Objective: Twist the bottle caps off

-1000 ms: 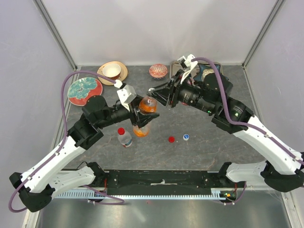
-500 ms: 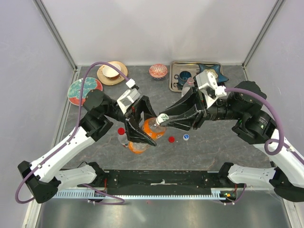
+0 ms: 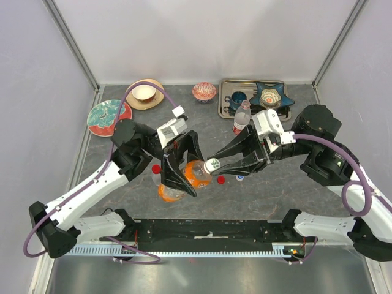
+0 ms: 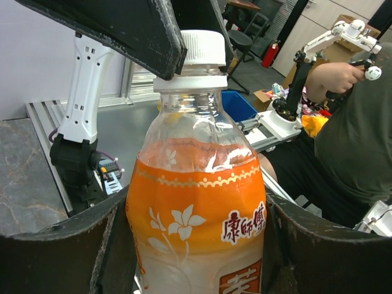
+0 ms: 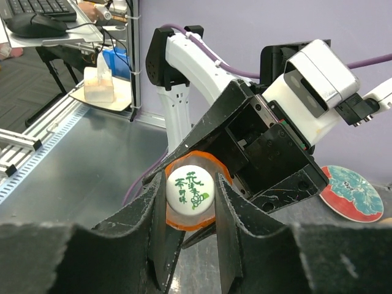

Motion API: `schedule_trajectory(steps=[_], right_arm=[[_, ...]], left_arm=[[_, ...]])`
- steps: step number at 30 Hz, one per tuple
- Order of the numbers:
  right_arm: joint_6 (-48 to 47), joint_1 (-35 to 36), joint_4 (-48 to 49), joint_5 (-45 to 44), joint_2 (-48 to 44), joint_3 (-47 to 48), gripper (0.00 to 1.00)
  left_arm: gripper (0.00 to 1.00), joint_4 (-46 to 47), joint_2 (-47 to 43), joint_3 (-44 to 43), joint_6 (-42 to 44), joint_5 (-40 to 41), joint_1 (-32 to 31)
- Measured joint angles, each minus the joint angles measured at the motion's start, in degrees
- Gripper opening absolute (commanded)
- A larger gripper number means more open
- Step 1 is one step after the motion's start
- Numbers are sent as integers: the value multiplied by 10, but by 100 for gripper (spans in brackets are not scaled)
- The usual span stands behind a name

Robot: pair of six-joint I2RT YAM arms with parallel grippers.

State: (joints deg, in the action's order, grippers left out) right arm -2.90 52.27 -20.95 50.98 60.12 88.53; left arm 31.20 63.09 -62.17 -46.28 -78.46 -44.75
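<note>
The orange bottle [image 4: 196, 202] is glossy clear plastic, its white cap [image 4: 202, 48] ribbed; the grey marbled tabletop [image 3: 263, 191] looks matt.

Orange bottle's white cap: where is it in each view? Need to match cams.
Top external: white cap, centre, slightly below the middle.
Left wrist: white cap, top centre, seen side-on.
Right wrist: white cap, centre, seen end-on, green print on it.
Shared landmark: orange bottle, carrying the cap in every view.
</note>
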Motion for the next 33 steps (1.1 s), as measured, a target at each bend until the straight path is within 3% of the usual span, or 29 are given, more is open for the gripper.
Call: schedule_trajectory(steps=[3, 4, 6, 8, 16, 20, 24, 28, 33], right_arm=[[-16, 0, -10, 1, -2, 0, 2], [-20, 0, -12, 2, -2, 0, 10], [-24, 0, -16, 2, -2, 0, 35], [-25, 0, -21, -5, -4, 0, 52], [-2, 3, -92, -31, -31, 0, 68], [17, 3, -92, -57, -40, 0, 82], [52, 4, -74, -141, -48, 1, 87], [104, 4, -41, -306, -61, 2, 88], [186, 4, -26, -472, -50, 20, 93]], left_arm=[[40, 5, 3, 0, -6, -5, -1], [40, 5, 3, 0, -7, -7, -1], [40, 6, 5, 0, -9, -10, -1], [40, 5, 7, 0, -9, -12, -1], [40, -22, -8, -17, 34, -12, 8], [40, -40, -13, -22, 59, -11, 8], [39, -111, -14, -30, 118, 12, 8], [42, -231, -21, -46, 218, 130, 8], [42, -330, -32, -45, 334, 353, -9]])
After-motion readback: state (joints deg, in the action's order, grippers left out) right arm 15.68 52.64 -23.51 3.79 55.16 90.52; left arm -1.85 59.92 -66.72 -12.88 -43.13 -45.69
